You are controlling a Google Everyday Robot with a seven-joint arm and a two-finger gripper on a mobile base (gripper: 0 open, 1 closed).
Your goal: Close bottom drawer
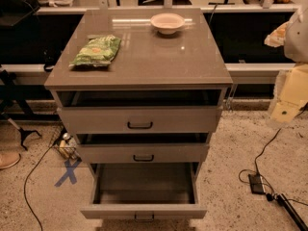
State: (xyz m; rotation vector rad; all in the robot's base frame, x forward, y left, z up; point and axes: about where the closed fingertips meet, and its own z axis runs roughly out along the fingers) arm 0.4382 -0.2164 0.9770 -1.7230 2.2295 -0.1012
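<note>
Camera view, bottom drawer (143, 211): lowest of three in the bench (159, 61), standing out the furthest, its shallow front panel near the lower edge of my view and its deep grey box open to view
Pincer (290, 100): at the far right edge, about level with the top drawer (139, 119) and well apart from the bottom one; I cannot tell whether it is open or closed
Step in hand: I judge the closing is not yet begun; I would bring the pincer low in front of the panel, set it against the middle just above the bar handle (144, 217), and push straight in so the box does not skew and jam
Risk: the middle drawer (143, 153) overhangs the box, so I would approach from the front, not from above
Materials: grey-beige panels, matt and flat-faced; handles small, dark and bar-shaped; the bench top smooth and glossy, catching reflections
On the bench: a round pale bowl (167, 22) at the back, a crinkled green packet (96, 51) at the left
Floor (231, 143): speckled, with a small black block (256, 183) lying to the right of the drawers
</note>
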